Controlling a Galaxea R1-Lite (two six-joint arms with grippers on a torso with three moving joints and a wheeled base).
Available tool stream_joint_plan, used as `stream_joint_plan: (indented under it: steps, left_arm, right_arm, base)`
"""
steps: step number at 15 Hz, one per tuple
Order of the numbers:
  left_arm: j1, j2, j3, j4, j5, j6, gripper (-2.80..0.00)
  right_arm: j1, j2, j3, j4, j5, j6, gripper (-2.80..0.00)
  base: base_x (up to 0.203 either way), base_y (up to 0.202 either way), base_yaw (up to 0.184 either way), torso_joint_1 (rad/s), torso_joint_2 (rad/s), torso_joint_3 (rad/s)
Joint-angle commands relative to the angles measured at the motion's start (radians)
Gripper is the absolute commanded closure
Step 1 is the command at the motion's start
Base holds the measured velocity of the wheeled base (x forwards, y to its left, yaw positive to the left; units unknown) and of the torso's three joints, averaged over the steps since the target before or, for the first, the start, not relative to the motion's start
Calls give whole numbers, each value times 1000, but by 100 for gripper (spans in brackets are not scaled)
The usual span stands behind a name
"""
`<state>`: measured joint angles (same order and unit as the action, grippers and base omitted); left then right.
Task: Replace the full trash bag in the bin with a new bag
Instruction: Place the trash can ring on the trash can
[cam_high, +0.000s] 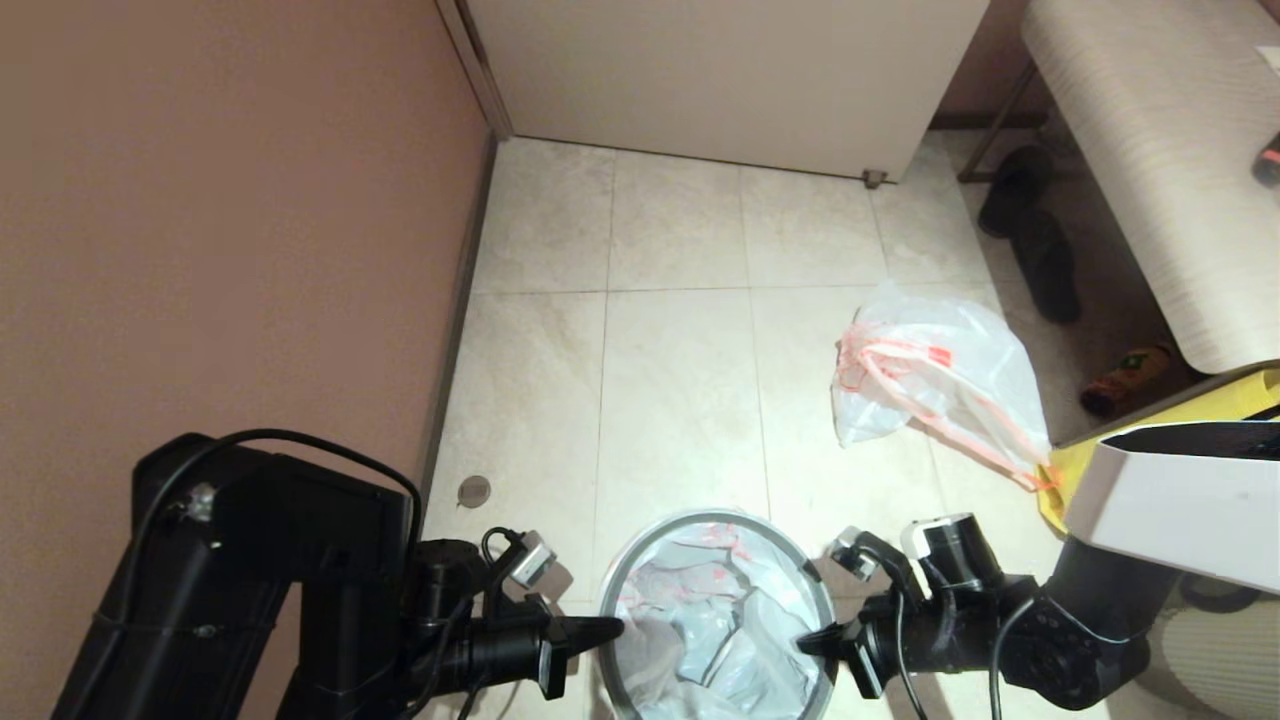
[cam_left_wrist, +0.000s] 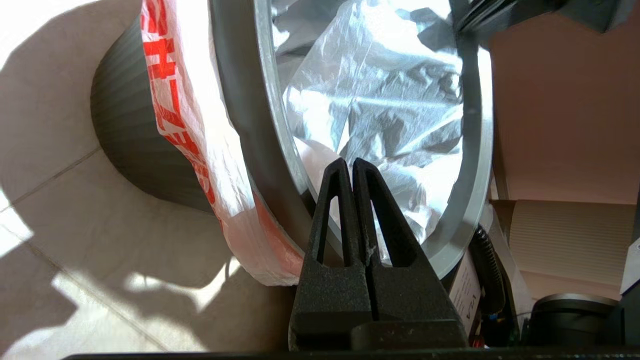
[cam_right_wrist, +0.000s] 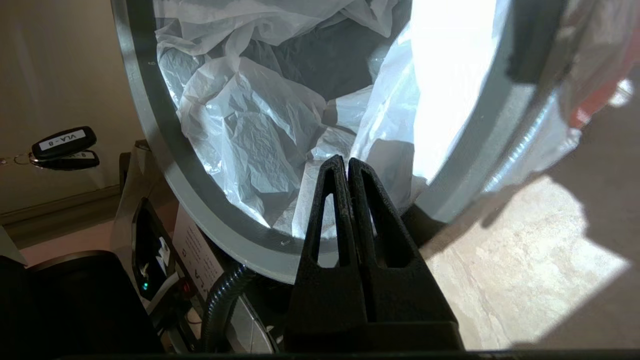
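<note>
The bin (cam_high: 716, 516) stands on the floor tiles right in front of me, its grey hoop (cam_left_wrist: 240, 100) seated on the rim. The new bag (cam_high: 720, 620) lines it as thin crumpled film (cam_right_wrist: 250, 130). Its red-printed hem (cam_left_wrist: 170, 100) folds down outside the wall. My left gripper (cam_high: 618, 630) is shut and empty, its tips (cam_left_wrist: 348, 161) at the hoop's left side. At the hoop's right side (cam_right_wrist: 200, 215) my right gripper (cam_high: 802, 643) is also shut and empty (cam_right_wrist: 344, 159). The full trash bag (cam_high: 930, 380) lies puffed on the floor at far right, with its pink-red drawstring trailing.
A brown wall (cam_high: 220, 250) runs close along the left. A pale door (cam_high: 720, 70) closes the far end. On the right are a bench (cam_high: 1150, 150), dark shoes (cam_high: 1030, 230) and a yellow fabric bag (cam_high: 1160, 450). A round floor drain (cam_high: 474, 490) sits near the wall.
</note>
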<state>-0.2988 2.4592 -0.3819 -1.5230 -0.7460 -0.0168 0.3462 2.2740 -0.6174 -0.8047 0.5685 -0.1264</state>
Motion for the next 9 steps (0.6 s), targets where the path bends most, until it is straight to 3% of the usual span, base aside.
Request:
stream_joint_plan:
  steps: [1,5,7,9]
  left_arm:
    - [0,-8,8,-47,-8,0,0]
    - [-5,-131,26,-47,-7,-9,0]
    - [-4,-230,42,-47,7,-10,0]
    - [-12,-341,58,-47,78,-13,0]
  right_arm:
    - [1,-47,17,-4,3,2,0]
    - [6,-303,109,-4,-42,55,0]
    - [13,-463,145,17,-147,85,0]
    - [17,-631,154,128,-261,94,0]
  base:
    - [0,0,0,0,0,0]
    - [0,0,0,0,0,0]
    - [0,0,0,0,0,0]
    - [0,0,0,0,0,0]
